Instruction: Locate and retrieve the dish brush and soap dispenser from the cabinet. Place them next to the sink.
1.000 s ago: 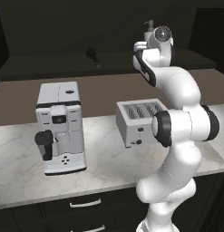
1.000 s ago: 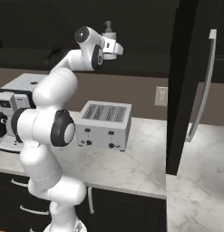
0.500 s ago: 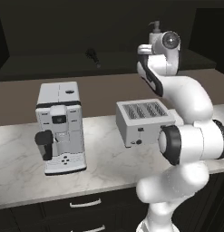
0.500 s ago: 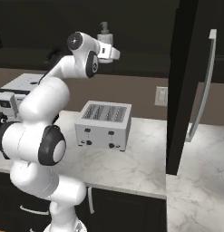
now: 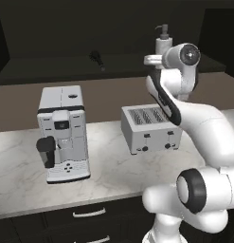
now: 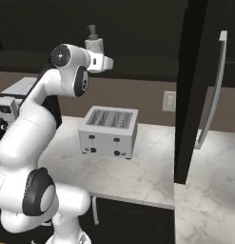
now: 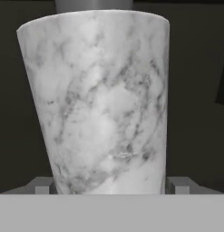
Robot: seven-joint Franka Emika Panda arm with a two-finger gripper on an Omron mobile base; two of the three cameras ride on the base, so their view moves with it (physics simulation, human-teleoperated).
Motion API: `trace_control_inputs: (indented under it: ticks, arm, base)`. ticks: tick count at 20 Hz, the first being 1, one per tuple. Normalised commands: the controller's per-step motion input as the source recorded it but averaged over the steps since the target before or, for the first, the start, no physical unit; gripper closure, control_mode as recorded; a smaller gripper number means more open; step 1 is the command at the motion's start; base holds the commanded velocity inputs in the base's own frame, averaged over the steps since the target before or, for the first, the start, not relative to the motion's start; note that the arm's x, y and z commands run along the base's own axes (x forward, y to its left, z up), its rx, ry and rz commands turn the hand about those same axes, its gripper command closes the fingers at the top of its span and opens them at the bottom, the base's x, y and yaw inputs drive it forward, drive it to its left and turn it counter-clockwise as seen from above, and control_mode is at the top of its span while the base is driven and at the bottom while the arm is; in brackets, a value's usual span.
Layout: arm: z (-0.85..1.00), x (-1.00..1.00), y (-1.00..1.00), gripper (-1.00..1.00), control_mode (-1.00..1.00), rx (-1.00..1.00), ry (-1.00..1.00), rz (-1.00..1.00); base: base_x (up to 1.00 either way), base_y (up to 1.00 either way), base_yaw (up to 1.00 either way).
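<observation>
The soap dispenser, white marbled with a dark pump top, is held in my gripper, lifted off the shelf of the black cabinet. It rises right between my fingers. The gripper is closed on it, with one fingertip on each side of the bottle's base. From the base views the soap dispenser pokes up just behind my raised hand. The dish brush, small and black, lies on the same shelf further left. The sink is out of view.
On the marble counter below the shelf stand a coffee machine and a toaster. A tall black panel with a long metal handle rises at the right. A wall outlet sits beside it.
The arm's elbow and forearm have swung forward and down while the hand drew back with the soap dispenser. The jaws stand as wide as before.
</observation>
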Motion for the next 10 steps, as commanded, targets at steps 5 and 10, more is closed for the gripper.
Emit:
trace_control_inputs:
  ticks: [5, 10]
  arm:
    - [0.51, -0.87, 0.19, 1.0, -1.0, -0.01, -0.02, 0.05]
    - [0.01, -0.88, 0.21, 1.0, -1.0, 0.0, 0.06, 0.0]
  base:
    - [0.0, 0.0, 0.0]
    - [0.0, 0.0, 0.0]
